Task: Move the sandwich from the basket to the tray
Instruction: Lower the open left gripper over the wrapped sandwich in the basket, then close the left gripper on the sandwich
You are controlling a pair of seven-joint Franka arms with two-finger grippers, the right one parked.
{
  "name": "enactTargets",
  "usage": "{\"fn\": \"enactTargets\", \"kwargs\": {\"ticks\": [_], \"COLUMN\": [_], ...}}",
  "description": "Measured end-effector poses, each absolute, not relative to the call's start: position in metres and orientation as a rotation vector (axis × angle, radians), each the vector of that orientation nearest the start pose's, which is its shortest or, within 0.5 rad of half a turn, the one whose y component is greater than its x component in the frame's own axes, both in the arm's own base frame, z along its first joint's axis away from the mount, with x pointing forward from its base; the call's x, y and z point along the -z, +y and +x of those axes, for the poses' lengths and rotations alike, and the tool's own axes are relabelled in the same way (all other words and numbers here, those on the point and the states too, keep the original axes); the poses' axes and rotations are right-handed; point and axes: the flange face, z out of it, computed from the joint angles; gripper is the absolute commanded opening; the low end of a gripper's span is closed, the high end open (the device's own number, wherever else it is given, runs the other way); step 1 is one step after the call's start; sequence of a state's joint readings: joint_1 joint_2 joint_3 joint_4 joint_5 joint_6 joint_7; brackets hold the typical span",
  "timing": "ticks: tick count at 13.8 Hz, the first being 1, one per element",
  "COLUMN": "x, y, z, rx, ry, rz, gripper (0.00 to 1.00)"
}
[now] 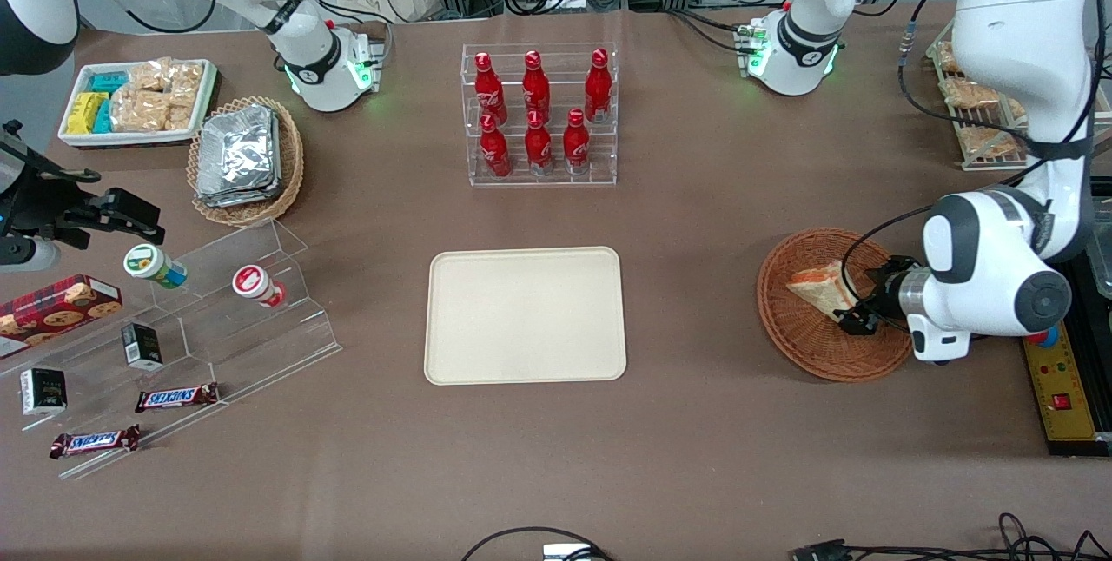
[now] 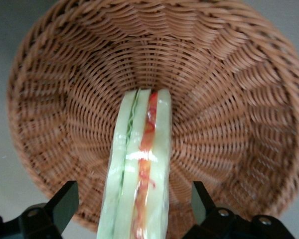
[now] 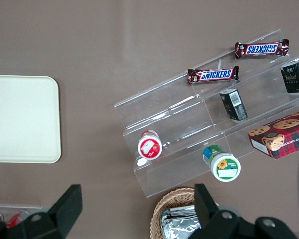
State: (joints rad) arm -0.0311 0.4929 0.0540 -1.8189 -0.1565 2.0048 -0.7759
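While open, jaws (image 2: 132, 206) straddle sandwich (image 2: 139, 169) in basket (image 2: 229, 99).

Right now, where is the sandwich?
The sandwich is in the basket at the working arm's end of the table, with the open gripper around it.

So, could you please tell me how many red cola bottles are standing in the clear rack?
6: three on the upper step, three on the lower step; none seem hidden. The gripper, open, straddles the sandwich in the basket.
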Motion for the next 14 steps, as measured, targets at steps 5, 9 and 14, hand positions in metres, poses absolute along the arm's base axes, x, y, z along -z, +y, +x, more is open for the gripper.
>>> {"fn": "enactTargets", "kwargs": {"ticks": [5,9,14], "x": [-0.202,-0.198,-0.225], "y": [0.006,-0.002,-0.032], "z": [0.596,0.595,0.600], "rx": [-0.458,-0.466,-0.449], "ry": [-1.383,-1.380,-1.313], "rz": [-2.786,-2.793,-2.860], "gripper": [0.93,0.02,0.05]}}
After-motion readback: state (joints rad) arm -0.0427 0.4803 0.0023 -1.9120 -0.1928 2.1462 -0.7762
